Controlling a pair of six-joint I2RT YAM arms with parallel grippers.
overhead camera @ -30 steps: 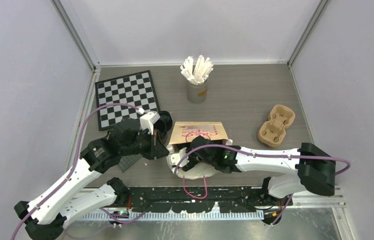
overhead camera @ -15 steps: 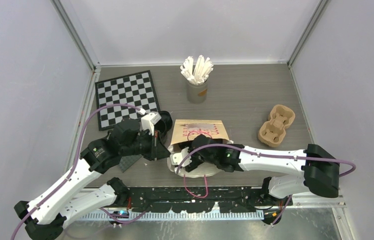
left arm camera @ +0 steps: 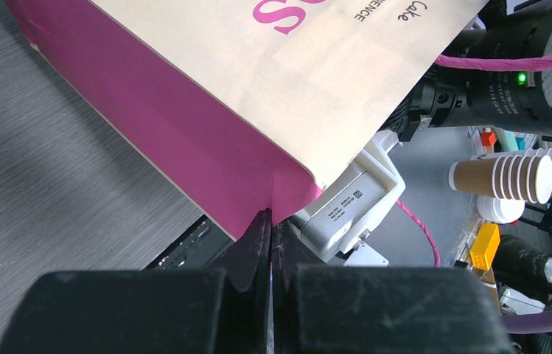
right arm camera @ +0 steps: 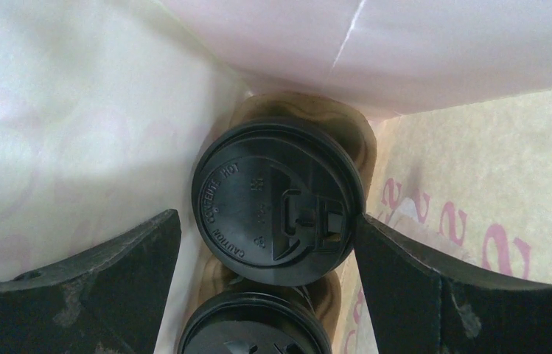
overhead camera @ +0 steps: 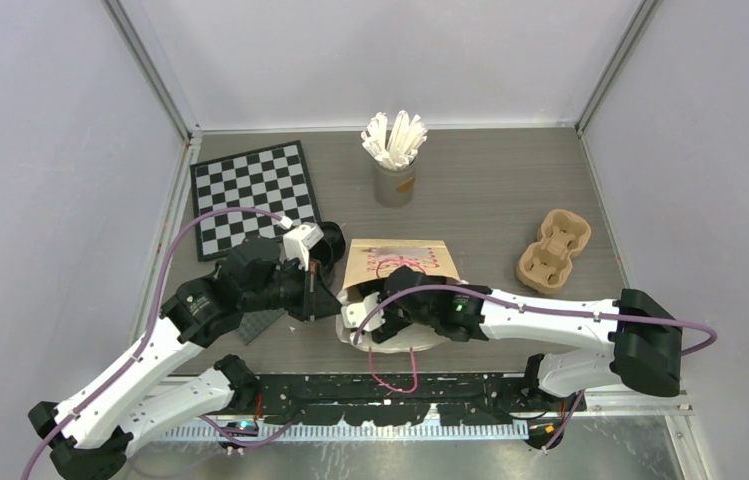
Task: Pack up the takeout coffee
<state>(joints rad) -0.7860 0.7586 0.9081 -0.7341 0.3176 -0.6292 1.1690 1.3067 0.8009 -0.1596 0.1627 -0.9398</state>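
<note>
Takeout coffee cup (right arm camera: 278,210), black with a round black lid, sits deep inside the pink paper bag (overhead camera: 397,256), lid facing the right wrist camera; a second lidded cup (right arm camera: 254,330) sits just below it in that view, their lids touching or nearly so; both rest in a brown moulded tray (right arm camera: 298,110) whose rim shows behind the upper lid; the bag lies on the grey table (overhead camera: 490,190) with its printed tan face up and its mouth towards the arm bases; the right gripper (overhead camera: 368,318) reaches into that mouth, its jaws spread wide on either side of the upper cup, the right-hand finger at the lid's edge and the other clear of it, gripping nothing; the left gripper (left arm camera: 270,240) has its jaws pressed together on the corner of the bag's magenta side panel at the mouth; farther back stand a grey cup of white wrapped sticks (overhead camera: 395,182) and a checkered mat (overhead camera: 253,195), and a pulp cup carrier (overhead camera: 553,247) lies well apart to the right of the bag.
</note>
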